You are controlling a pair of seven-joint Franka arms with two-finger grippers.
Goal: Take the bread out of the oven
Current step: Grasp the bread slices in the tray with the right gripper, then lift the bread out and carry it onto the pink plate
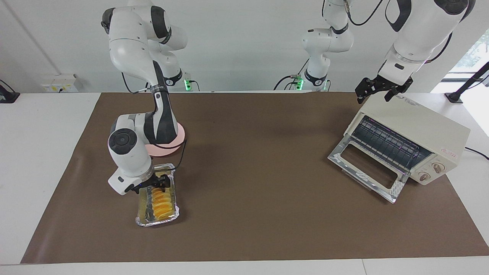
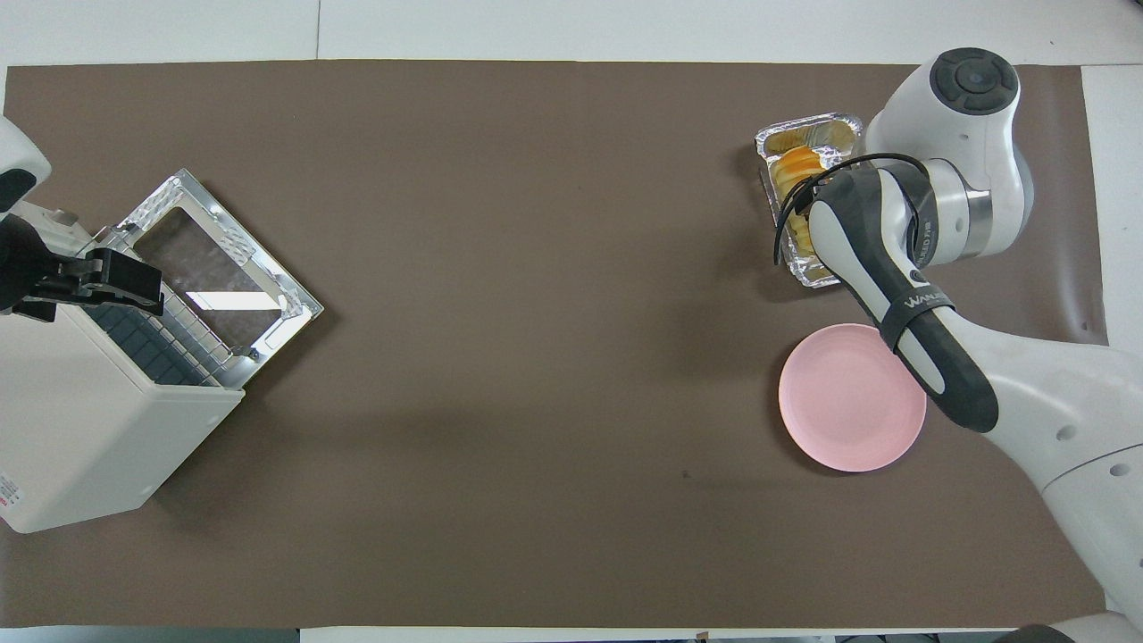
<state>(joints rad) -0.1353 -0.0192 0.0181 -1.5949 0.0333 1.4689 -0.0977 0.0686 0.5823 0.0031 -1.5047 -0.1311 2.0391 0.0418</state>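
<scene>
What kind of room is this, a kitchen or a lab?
Probably a robotics lab staged as a kitchen: a toaster oven, bread in a foil tray and a pink plate on a brown mat.

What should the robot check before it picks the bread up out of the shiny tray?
1. Oven door open, rack bare: ok.
2. Bread lying in the foil tray: ok.
3. Right gripper low over the bread's end: ok.
4. Fingers around the bread: cannot tell.
5. Pink plate bare, beside the tray and nearer the robots: ok.
6. Left gripper over the oven's top, waiting, away from the tray: ok.
</scene>
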